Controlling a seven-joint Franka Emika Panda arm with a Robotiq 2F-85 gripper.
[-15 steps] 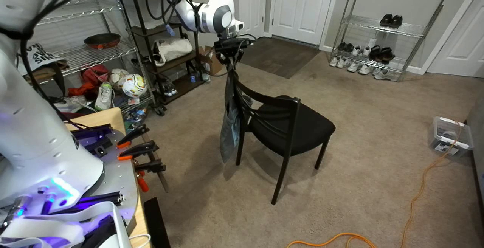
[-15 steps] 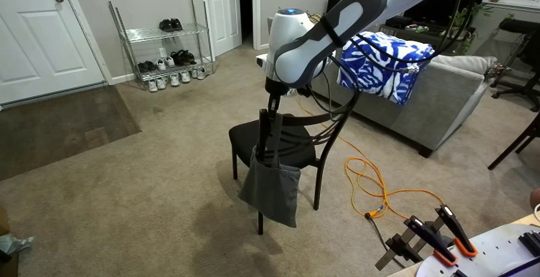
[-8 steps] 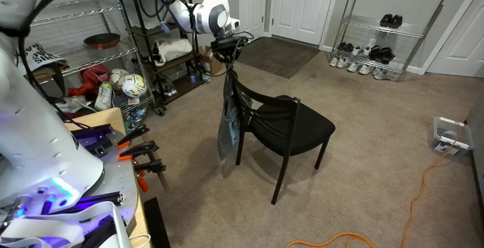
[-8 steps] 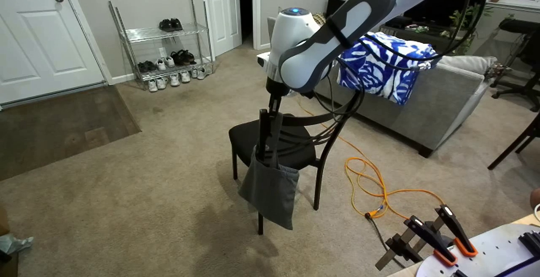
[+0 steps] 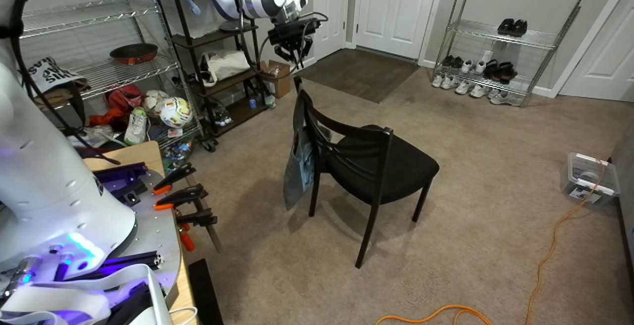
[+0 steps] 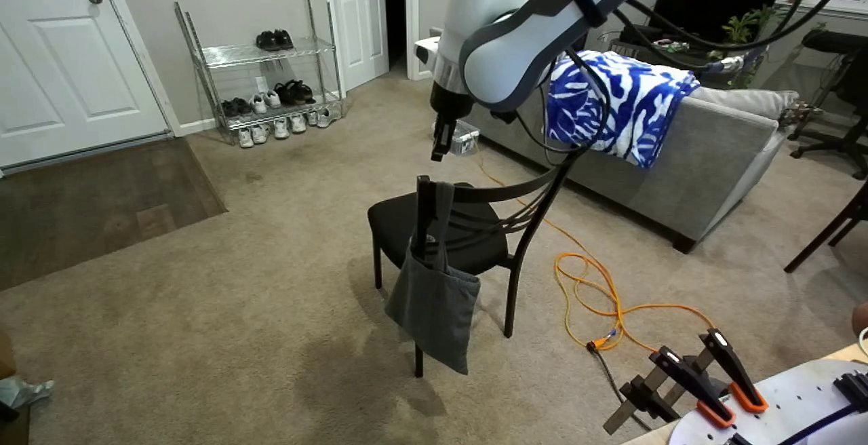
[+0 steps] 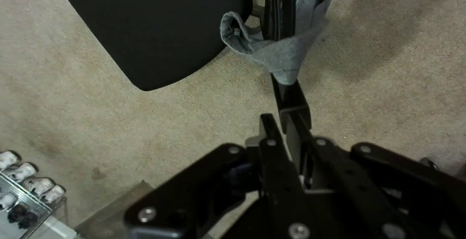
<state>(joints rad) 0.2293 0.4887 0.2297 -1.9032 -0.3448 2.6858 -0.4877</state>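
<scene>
Beige carpet (image 6: 203, 309), slack gray bag (image 6: 436, 313) hanging above.

1 pan (image 5: 133, 54) on a wire shelf (image 5: 121, 73), 1 blanket (image 6: 614, 106) over a sofa (image 6: 719, 153)

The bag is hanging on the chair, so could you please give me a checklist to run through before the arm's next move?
1. Gripper empty: ok, nothing between its fingers.
2. Bag hanging from the chair by its strap: ok.
3. Gripper clear of the strap: ok, a gap shows in an exterior view.
4. Chair upright: ok.
5. Cables clear of the chair: cannot tell, they overlap in an exterior view.
</scene>
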